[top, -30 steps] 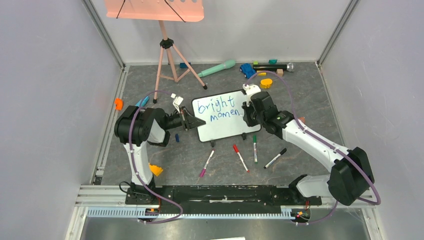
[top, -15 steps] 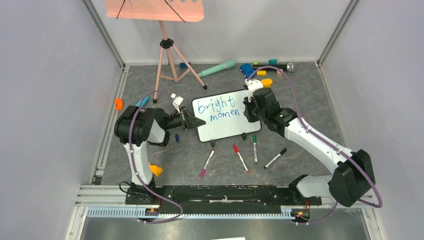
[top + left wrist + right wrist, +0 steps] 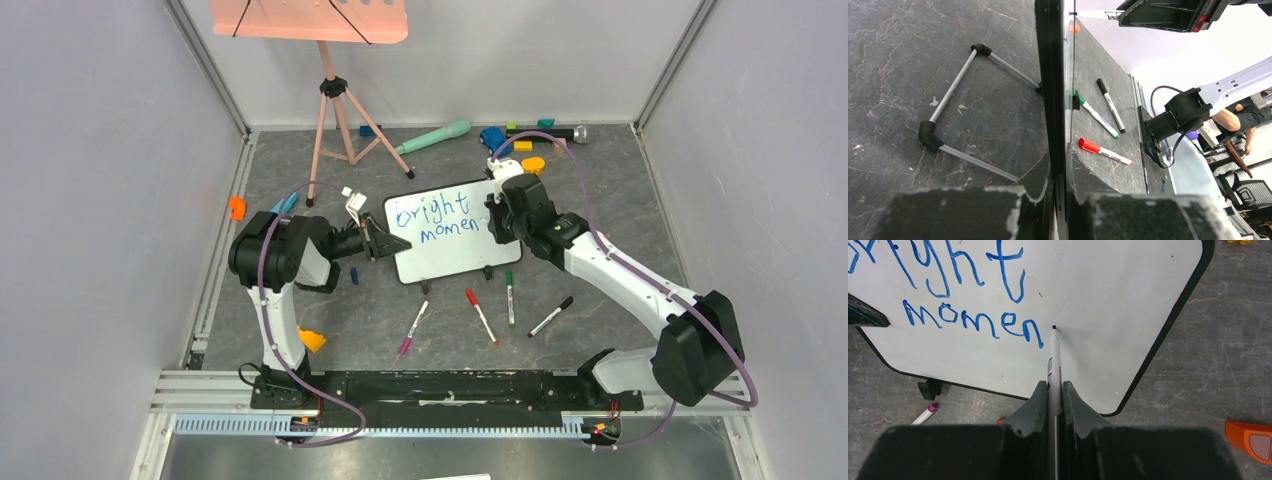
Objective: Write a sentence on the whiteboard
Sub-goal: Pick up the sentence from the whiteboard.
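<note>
The whiteboard (image 3: 455,258) stands tilted on the floor mat, its black left edge (image 3: 1050,75) pinched in my left gripper (image 3: 395,243) (image 3: 1060,165), which is shut on it. The sentence (image 3: 432,218) (image 3: 963,315) reads "bright" over "momen" in blue. My right gripper (image 3: 497,222) (image 3: 1052,390) is shut on a white marker (image 3: 1054,360). The marker's dark tip touches the whiteboard (image 3: 1128,295) just right of the last "n".
Pink (image 3: 414,326), red (image 3: 481,315), green (image 3: 509,296) and black (image 3: 551,316) markers lie in front of the board. A salmon music stand (image 3: 335,120) stands behind on the left. Toys (image 3: 494,138) line the back wall. Orange pieces lie at left (image 3: 237,207) and near (image 3: 311,340).
My right gripper has shifted a little toward the far side with the marker, and its cable loop has risen. The writing reads the same. The left arm has not moved.
</note>
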Controlling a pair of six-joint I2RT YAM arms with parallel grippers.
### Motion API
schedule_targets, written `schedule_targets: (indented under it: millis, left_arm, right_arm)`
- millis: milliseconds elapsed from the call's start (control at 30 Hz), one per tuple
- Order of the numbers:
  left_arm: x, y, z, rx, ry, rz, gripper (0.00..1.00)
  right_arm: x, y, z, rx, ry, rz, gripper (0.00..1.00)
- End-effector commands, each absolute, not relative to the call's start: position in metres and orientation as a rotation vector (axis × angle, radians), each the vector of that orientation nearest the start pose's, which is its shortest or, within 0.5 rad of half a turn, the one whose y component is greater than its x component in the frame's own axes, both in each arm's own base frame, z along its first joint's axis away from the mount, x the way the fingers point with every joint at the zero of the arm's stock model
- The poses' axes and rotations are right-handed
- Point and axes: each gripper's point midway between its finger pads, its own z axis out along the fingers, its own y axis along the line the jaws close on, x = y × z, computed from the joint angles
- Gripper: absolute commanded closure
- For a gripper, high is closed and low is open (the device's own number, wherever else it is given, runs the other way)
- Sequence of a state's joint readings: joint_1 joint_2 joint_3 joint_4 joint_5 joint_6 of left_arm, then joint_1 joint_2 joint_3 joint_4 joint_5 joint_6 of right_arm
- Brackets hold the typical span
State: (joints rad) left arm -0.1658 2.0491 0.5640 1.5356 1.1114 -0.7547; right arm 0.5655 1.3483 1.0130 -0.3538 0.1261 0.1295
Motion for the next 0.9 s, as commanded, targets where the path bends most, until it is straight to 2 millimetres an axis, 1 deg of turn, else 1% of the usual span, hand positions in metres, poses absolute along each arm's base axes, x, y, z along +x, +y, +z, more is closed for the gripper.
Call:
schedule_targets:
  millis: [0,133,300,400,700,867]
  left_arm:
    - [0.329,-0.221,0.055,0.515,1.691,-1.37,0.98]
    - [0.329,-0.221,0.055,0.517,1.69,-1.37,0.98]
    - [0.329,-0.221,0.055,0.518,1.689,-1.369,0.98]
    - [0.329,-0.221,0.055,0.517,1.69,-1.369,0.98]
    - [0.329,-0.222,0.055,0.518,1.69,-1.371,0.98]
    - [0.329,-0.221,0.055,0.517,1.691,-1.373,0.98]
  right_arm:
    - [0.346,0.193,0.171,-0.405,2.17,0.22,1.0]
    - [0.348,0.19,0.171,-0.396,2.169,0.203,1.0]
    - [0.348,0.175,0.168,-0.371,2.19,0.138,1.0]
    - [0.348,0.171,0.168,-0.361,2.191,0.128,1.0]
    - [0.348,0.169,0.171,-0.352,2.189,0.129,1.0]
    - [0.346,0.164,0.167,-0.345,2.205,0.105,1.0]
